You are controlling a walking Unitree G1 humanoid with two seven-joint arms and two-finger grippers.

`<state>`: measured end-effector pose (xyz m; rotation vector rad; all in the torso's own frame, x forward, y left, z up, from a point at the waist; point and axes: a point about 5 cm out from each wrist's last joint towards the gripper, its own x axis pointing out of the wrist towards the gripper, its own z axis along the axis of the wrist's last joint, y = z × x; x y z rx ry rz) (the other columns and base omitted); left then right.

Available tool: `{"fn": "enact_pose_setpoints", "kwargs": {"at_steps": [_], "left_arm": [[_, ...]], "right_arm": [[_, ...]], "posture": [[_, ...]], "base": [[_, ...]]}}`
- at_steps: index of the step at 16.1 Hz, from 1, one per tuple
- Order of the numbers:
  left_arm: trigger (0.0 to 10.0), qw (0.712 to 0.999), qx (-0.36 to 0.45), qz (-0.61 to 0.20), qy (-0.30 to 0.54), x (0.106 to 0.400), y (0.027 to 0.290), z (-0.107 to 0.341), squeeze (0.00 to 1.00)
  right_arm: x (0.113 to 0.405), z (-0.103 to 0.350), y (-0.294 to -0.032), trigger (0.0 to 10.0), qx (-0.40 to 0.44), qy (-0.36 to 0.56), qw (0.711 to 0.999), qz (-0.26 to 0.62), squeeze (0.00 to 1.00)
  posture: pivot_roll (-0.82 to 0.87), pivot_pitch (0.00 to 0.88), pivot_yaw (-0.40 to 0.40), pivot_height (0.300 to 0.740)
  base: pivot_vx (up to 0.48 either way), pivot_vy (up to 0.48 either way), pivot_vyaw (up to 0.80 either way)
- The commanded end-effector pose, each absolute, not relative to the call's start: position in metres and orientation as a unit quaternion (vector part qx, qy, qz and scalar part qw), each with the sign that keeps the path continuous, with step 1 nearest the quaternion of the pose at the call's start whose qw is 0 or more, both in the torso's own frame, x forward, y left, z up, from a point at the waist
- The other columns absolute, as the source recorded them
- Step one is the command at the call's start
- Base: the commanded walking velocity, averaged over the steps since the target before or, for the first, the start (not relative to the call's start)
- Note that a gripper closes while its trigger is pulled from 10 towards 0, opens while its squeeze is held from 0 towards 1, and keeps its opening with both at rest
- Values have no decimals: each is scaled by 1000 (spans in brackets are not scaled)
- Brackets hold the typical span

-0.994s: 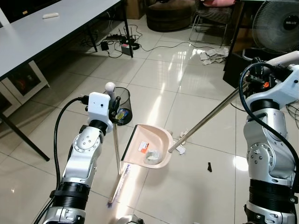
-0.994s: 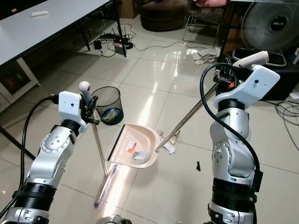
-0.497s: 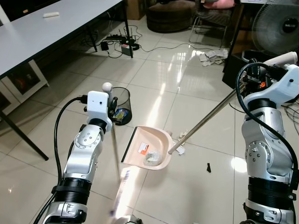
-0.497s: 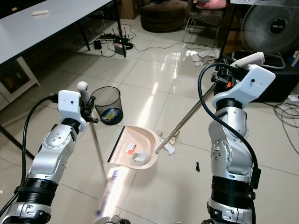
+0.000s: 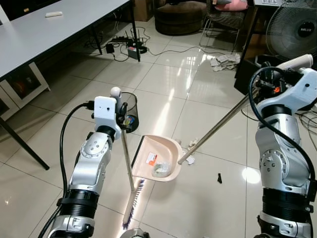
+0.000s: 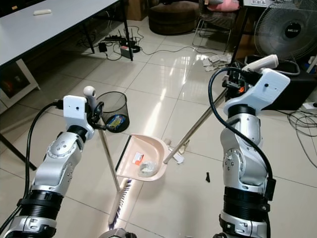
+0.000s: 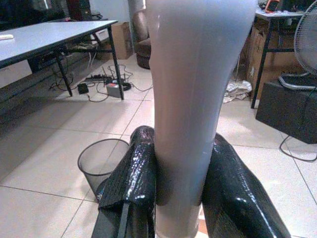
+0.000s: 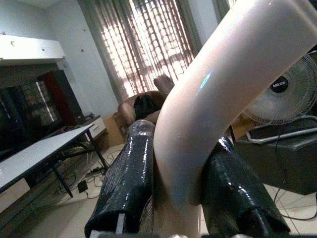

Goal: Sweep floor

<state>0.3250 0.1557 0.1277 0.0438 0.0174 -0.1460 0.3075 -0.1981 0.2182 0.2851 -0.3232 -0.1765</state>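
Observation:
My left gripper (image 5: pixel 120 114) is shut on the silver broom handle (image 7: pixel 193 99), just below its round white end knob. The broom's dark brush head (image 5: pixel 134 197) rests on the floor tiles, close to the near edge of the dustpan. The beige dustpan (image 5: pixel 157 157) is held just above the floor with crumpled white paper (image 5: pixel 161 170) and a label inside it. Its long silver handle (image 5: pixel 218 127) slants up to my right gripper (image 5: pixel 258 84), which is shut on the handle's pale grip (image 8: pixel 208 84). A white scrap (image 5: pixel 190 159) and a small black piece (image 5: pixel 219 177) lie on the tiles to the dustpan's right.
A black mesh waste bin (image 5: pixel 130 118) stands just behind my left gripper. A grey table (image 5: pixel 44 34) runs along the left, with a power strip and cables (image 5: pixel 130 48) under its far end. A fan (image 5: pixel 293 30), a black box and crumpled papers (image 5: pixel 225 60) are at the far right.
The broom's brush head has swung to the right across the floor, toward the dustpan's near edge. The dustpan and my right arm have hardly moved.

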Motion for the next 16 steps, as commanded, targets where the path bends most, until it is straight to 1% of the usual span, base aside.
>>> {"fn": "enact_pose_setpoints", "kwargs": {"at_steps": [1,5,8,12,14,16], "left_arm": [[10000,996,30,-79,-24,325,156,141,0],[10000,994,45,-94,-27,324,155,142,0],[10000,995,35,-93,-29,323,155,143,0],[10000,995,39,-92,-25,321,158,140,0],[10000,995,41,-88,-24,320,162,139,0],[10000,995,50,-86,-21,319,168,138,0]], "right_arm": [[308,222,-192,10000,146,-165,973,-74,0],[307,217,-189,10000,147,-156,974,-76,0],[307,216,-188,10000,148,-156,974,-75,0],[309,230,-191,10000,174,-176,966,-78,0],[310,236,-194,10000,165,-186,965,-80,0],[313,245,-195,10000,137,-197,967,-81,0]], "posture": [[-24,15,58,740],[-15,18,59,740],[-12,16,59,740],[-11,16,63,740],[-16,16,66,740],[-19,19,70,740]], "base": [[0,0,0],[267,0,0],[304,0,0],[317,0,0],[321,0,0],[319,0,0]]}}
